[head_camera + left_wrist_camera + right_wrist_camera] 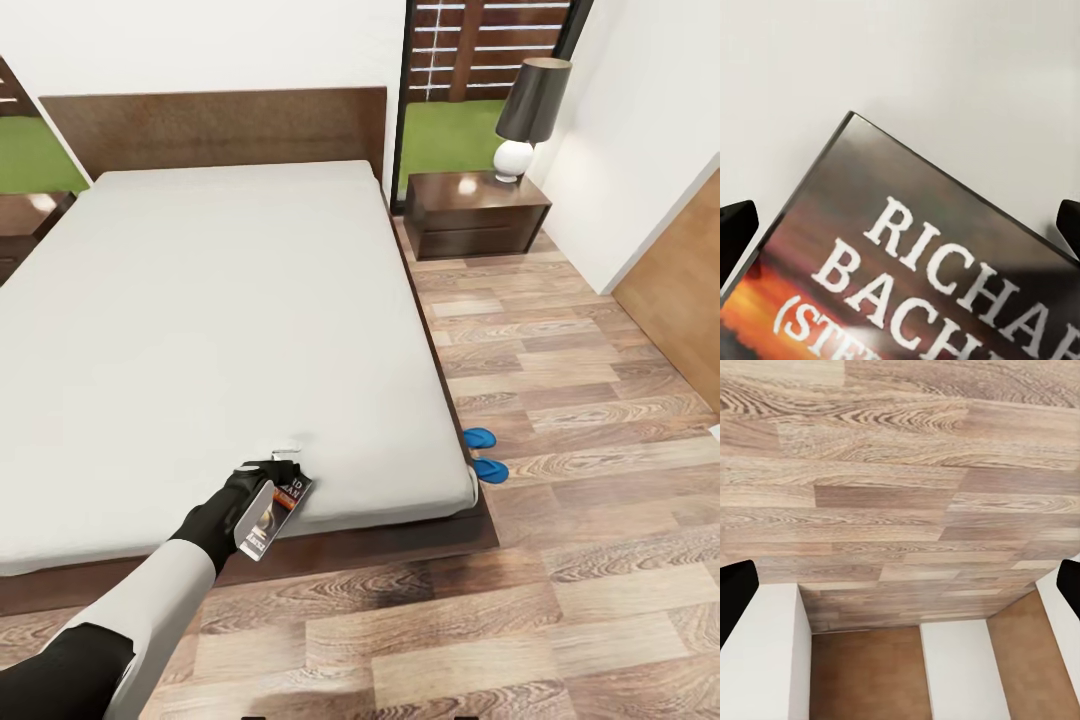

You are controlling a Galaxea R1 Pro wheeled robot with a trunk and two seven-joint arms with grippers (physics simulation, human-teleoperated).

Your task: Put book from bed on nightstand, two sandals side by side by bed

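Observation:
The book [272, 508], dark with an orange band and white lettering, is tilted up over the foot edge of the bed [230, 320]. My left gripper [262, 488] is open over it. In the left wrist view the book's cover [907, 255] spans the space between both fingertips [736, 234] above the pale mattress. The two blue sandals [484, 452] lie close together on the floor by the bed's right foot corner, partly tucked under the frame. A nightstand [478, 222] stands right of the headboard. My right gripper [900, 592] is open above the wood floor.
A lamp [528, 115] with a dark shade stands on the right nightstand. A second dark cabinet [25, 215] shows at the bed's left. A brown door [680, 300] is at the right wall. Open plank floor [560, 400] runs along the bed's right side.

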